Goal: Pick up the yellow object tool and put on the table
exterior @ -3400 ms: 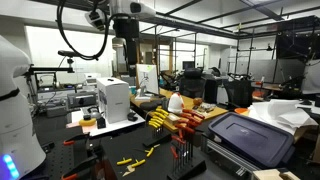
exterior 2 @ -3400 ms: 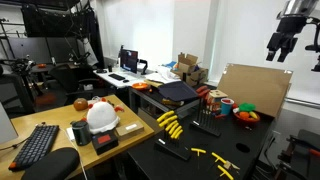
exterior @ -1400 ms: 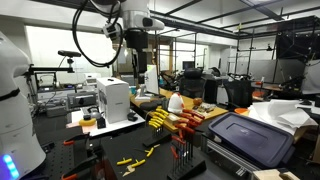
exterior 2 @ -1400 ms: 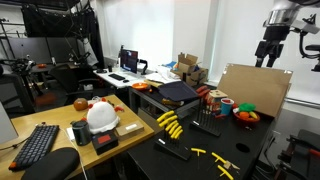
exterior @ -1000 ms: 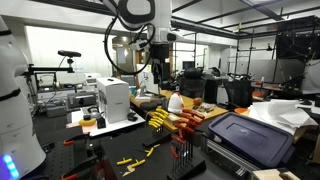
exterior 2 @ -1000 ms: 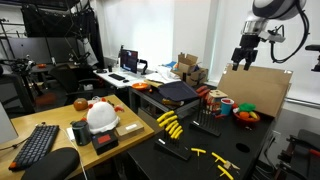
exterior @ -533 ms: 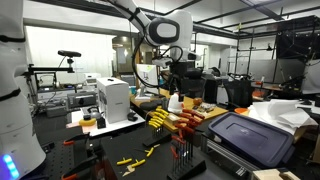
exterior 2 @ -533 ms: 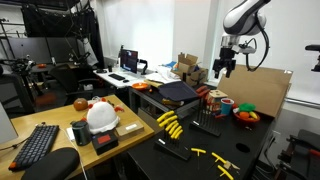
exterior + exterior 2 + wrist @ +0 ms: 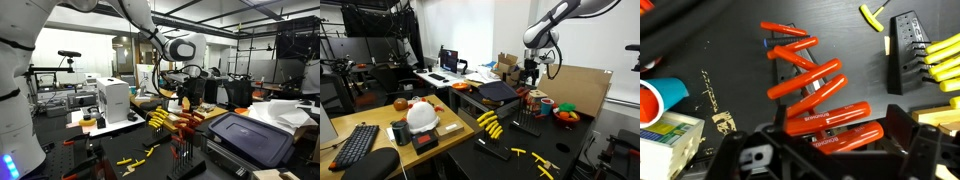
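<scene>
Gripper [image 9: 529, 80]: jaws wide, empty, apparently above red-handled tools [image 9: 810, 82]. Yellow-handled tools [image 9: 940, 55]: racked near a tabletop edge. Risk: straight descent catches red handles instead.

At least six red-handled tools [image 9: 805, 80] are standing in the wrist view, and overlap is making the exact count hard to tell. About five yellow-handled tools [image 9: 940, 58] are showing at the right edge, with one black rack [image 9: 902, 45] and one yellow T-handle key [image 9: 875, 12]. One teal cup [image 9: 652, 100] is standing at the left. In an exterior view, one white hard hat [image 9: 421, 116] and one keyboard [image 9: 358, 146] are sitting on the desk.
</scene>
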